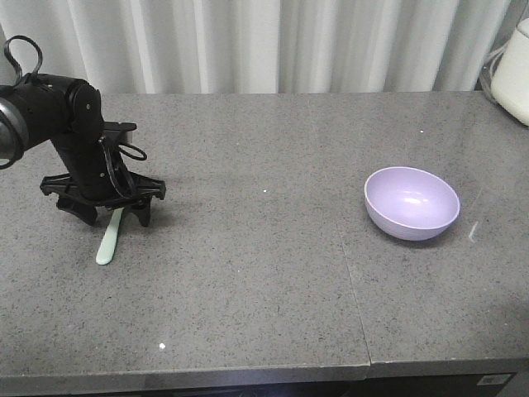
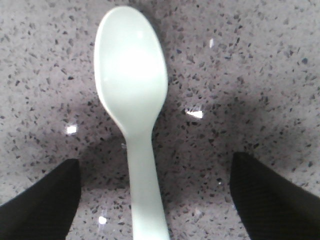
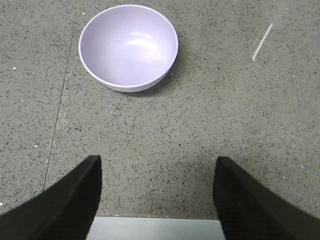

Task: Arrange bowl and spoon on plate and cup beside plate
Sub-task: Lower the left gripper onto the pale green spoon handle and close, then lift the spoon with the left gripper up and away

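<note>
Straddling the spoon point(image 2: 132, 75) near the left edge of the worktop point(image 1: 248, 289), the left gripper point(image 1: 114, 217) has its fingers wide apart and clear of it, while the right gripper point(image 3: 157, 200), less widely spread and empty, faces the bowl point(image 1: 412, 203) near the right edge.

Left claw point(image 1: 116, 217) low, jaws wide; right claw point(image 3: 157, 200) wide too.

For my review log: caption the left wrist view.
Open left pincer straddles the mint spoon lying flat on the speckled countertop.

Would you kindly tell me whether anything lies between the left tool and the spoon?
Nothing visible does: the left tool is open and straddles the handle of the spoon, which lies flat on the countertop.
</note>
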Robot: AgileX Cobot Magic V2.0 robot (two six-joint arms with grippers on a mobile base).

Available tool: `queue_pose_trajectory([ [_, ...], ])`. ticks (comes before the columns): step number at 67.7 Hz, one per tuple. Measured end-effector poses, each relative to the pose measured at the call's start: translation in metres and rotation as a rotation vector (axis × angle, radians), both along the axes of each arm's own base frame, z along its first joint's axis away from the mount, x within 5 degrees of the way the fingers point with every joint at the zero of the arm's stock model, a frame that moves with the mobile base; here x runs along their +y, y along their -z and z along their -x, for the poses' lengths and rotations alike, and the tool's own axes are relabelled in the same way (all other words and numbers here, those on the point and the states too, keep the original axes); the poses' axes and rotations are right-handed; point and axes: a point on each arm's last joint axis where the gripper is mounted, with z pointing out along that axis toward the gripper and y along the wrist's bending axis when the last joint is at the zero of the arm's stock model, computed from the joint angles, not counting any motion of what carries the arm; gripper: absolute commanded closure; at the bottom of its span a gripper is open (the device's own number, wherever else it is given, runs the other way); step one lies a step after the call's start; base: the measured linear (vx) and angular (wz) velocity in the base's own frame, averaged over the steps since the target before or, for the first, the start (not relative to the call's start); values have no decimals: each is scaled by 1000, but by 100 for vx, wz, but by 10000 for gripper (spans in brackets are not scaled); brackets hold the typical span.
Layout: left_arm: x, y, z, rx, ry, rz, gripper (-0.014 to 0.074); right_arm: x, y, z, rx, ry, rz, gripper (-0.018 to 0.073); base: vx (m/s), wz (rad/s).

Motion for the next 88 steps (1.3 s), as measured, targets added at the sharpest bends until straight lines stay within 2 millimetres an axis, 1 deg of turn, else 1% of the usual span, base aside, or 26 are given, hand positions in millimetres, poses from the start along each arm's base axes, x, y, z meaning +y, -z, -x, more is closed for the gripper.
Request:
queue_pose_trajectory([
  [19,-1,0,0,-1,-5,17,33,0,0,0,0,0,0,84,0,0],
  [38,-3,0,0,3,-13,40,94,0,0,0,0,0,0,84,0,0],
  [52,-1,0,0,9,-16,39,162,0,0,0,0,0,0,84,0,0],
  [59,-1,0,0,9,-16,39,218,0,0,0,0,0,0,84,0,0],
  [65,-1,0,0,9,-16,39,289,0,0,0,0,0,0,84,0,0],
  [71,-1,0,0,9,-16,39,370,0,0,0,0,0,0,84,0,0],
  [85,-1,0,0,9,-16,38,591,0,0,0,0,0,0,84,0,0],
  [88,-1,0,0,8,-16,39,605,0,0,0,0,0,0,84,0,0],
])
